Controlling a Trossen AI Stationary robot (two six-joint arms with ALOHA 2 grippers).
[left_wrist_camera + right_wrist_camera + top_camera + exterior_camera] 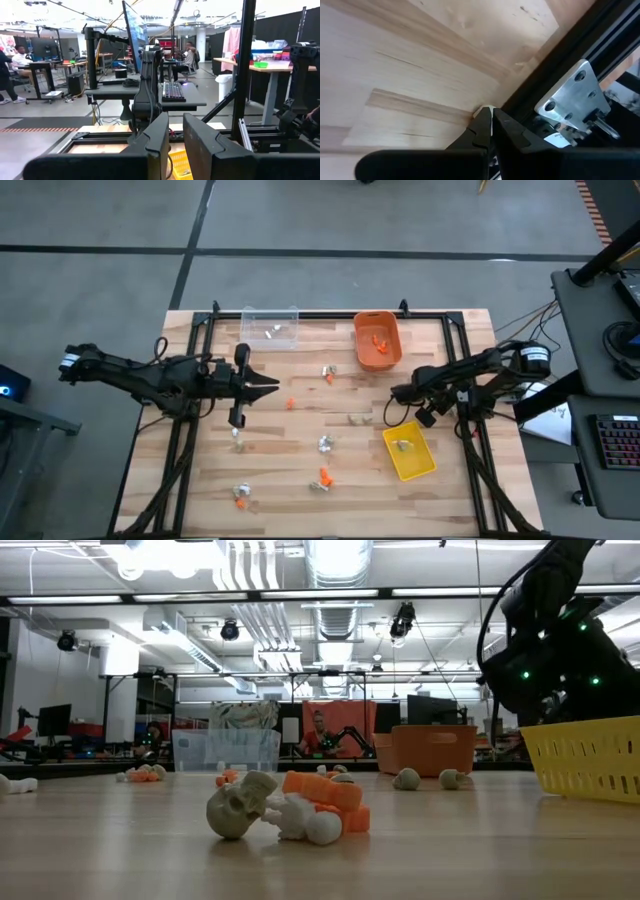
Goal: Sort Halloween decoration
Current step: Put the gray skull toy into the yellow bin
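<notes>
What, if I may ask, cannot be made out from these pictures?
- High view: trinkets inside the clear bin, orange bin and yellow bin are too small to identify.
- Low view: the yellow bin's contents, hidden by its wall.
- Left wrist view: whether the left gripper holds anything, cut off by the bottom edge.

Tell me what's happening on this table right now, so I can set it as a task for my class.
A two-armed robot is sorting small Halloween trinkets into bins. Most of them lie scattered on the wooden table. A few already sit in the clear bin, the orange bin and the yellow bin. The left gripper hangs over the table's left half, fingers nearly closed, with nothing visibly held. The right gripper is shut near the yellow bin.
</notes>
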